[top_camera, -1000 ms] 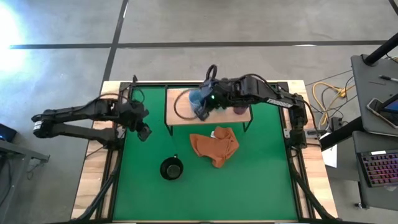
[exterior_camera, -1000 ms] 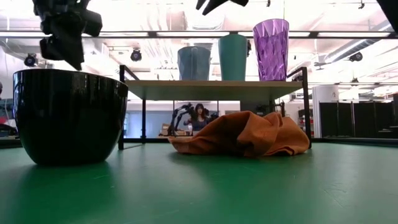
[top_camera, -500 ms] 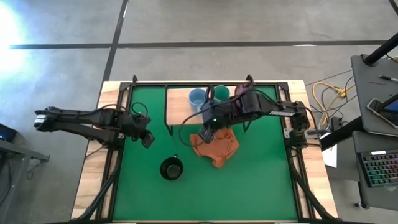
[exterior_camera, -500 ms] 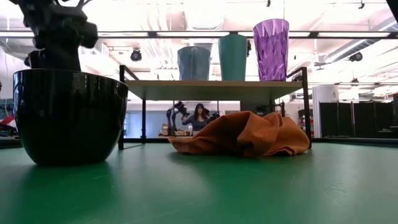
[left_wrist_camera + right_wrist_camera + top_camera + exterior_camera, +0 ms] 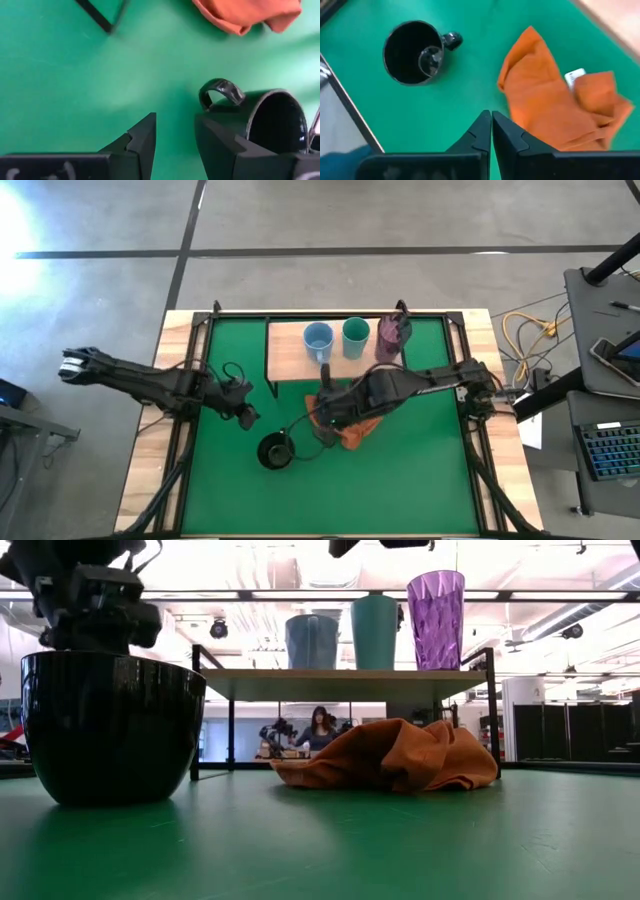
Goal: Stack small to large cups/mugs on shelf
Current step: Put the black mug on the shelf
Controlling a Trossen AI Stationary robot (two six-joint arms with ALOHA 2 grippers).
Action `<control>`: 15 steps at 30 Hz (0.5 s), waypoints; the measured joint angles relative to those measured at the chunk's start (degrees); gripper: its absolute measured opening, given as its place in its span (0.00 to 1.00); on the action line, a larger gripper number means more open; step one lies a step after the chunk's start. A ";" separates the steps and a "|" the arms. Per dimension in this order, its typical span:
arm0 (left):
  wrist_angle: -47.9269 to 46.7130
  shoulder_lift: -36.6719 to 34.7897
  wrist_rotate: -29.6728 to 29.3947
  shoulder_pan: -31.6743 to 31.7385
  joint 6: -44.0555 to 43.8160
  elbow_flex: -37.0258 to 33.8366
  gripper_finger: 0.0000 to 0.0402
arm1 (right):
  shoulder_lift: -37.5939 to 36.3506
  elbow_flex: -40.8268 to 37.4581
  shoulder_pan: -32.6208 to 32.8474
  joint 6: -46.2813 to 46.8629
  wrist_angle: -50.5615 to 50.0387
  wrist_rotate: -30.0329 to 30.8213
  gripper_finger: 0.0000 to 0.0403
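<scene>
Plainly, the black mug (image 5: pixel 275 451) is the only vessel off the shelf (image 5: pixel 287 350); it stands on the green tabletop (image 5: pixel 420 470) in the lower middle of the high view, while the light blue mug (image 5: pixel 318 339), teal-green cup (image 5: pixel 355 333) and purple cup (image 5: pixel 391 336) line the plank at the upper middle. The left claw (image 5: pixel 243 415) hangs just up and left of the mug, released, fingers apart; its wrist view shows the handle (image 5: pixel 221 92) close ahead of the gap. The right claw (image 5: pixel 322 427) sits just right of the mug, over the edge of the orange cloth (image 5: pixel 350 430), clenched on nothing. Both are near; I judge the left better placed, since its open fingers already face the handle.
</scene>
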 joint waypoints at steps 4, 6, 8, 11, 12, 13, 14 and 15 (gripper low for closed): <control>1.15 0.90 -0.29 -1.48 0.67 -1.34 0.29 | 0.01 -4.87 -0.09 5.15 11.23 -4.09 0.02; 4.22 1.25 -0.91 -1.70 1.00 -2.14 0.29 | 0.12 -7.89 -0.11 7.85 18.65 -5.33 0.02; 6.14 1.68 -1.11 -1.95 2.22 -3.38 0.29 | 0.11 -11.39 -0.07 11.13 26.97 -5.93 0.02; 10.39 2.78 -1.60 -2.01 4.64 -3.75 0.29 | 0.10 -15.96 -0.04 16.59 34.91 -5.98 0.02; 11.41 3.43 -1.73 -2.01 5.38 -3.87 0.29 | 0.10 -17.38 -0.04 18.47 36.44 -5.95 0.02; 12.98 4.11 -1.77 -2.01 6.32 -3.85 0.29 | 0.13 -18.57 0.07 20.23 37.45 -5.90 0.02; 14.07 4.59 -1.89 -2.01 7.34 -3.83 0.29 | 0.25 -19.43 0.22 21.86 38.06 -5.77 0.02; 14.41 5.11 -2.17 -2.01 8.37 -3.84 0.29 | 0.32 -20.11 0.45 23.29 38.43 -5.66 0.02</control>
